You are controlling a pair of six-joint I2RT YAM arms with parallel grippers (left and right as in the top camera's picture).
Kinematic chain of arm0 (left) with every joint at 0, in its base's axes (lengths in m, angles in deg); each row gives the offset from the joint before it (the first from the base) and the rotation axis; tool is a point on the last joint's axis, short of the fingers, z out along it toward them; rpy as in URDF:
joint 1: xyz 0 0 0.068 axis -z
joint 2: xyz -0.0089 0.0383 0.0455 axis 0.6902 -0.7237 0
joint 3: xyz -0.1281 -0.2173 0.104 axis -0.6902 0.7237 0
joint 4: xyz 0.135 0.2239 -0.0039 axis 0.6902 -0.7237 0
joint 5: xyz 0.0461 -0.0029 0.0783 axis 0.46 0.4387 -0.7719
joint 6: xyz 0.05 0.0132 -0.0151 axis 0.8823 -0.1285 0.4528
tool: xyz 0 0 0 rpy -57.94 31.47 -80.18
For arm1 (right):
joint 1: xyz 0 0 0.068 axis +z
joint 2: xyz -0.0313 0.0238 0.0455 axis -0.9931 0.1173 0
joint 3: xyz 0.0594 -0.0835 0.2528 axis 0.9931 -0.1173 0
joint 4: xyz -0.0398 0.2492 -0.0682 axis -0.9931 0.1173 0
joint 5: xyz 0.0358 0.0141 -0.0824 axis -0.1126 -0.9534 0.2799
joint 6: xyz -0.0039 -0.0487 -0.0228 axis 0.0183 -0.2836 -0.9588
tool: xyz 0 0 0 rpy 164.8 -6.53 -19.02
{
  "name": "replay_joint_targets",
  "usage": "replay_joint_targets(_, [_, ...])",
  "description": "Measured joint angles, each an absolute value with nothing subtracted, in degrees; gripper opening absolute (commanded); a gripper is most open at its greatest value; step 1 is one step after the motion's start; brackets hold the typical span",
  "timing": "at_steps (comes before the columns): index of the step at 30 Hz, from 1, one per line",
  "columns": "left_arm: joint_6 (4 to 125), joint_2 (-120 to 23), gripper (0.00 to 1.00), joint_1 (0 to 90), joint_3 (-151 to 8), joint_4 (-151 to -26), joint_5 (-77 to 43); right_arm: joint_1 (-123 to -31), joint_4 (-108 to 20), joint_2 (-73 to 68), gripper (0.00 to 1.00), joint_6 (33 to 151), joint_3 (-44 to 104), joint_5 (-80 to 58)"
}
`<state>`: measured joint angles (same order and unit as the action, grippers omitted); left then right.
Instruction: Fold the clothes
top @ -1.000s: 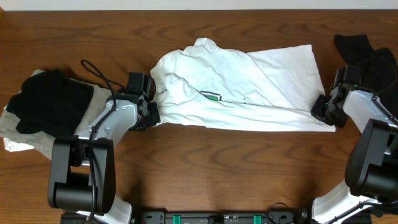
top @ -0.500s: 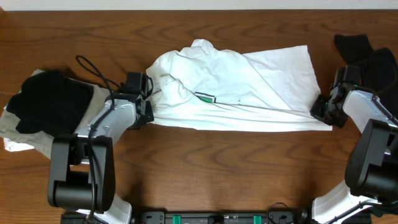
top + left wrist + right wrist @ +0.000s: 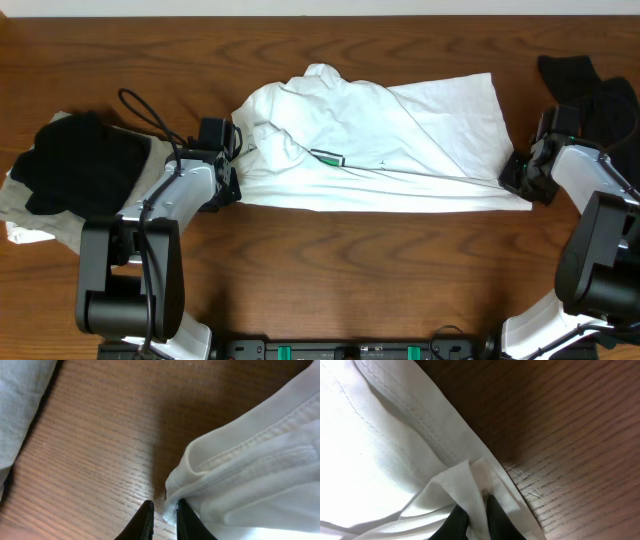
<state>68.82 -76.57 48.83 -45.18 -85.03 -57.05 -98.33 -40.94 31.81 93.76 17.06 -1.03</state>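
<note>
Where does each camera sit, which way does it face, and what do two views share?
Overhead: above the table, looking straight down on the white T-shirt; left arm and right arm show.
Left wrist: on the left arm, looking along the left end effector at wood and the shirt's hem; only fingertips show.
Right wrist: on the right arm, looking along the right end effector, shut on a shirt corner.
Shared: both wrist views show shirt and table.
</note>
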Motion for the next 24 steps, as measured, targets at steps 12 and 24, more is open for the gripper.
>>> replay_joint_targets(12, [69.0, -76.6, 0.17, 48.8, -45.2, -85.9, -57.1, -98.3, -43.3, 31.9, 0.11, 93.8, 18.3, -2.1])
replay_joint_targets(24, [69.0, -76.6, 0.17, 48.6, -45.2, -86.3, -58.3, -98.3, -48.0, 31.9, 0.22, 93.8, 22.8, -2.5])
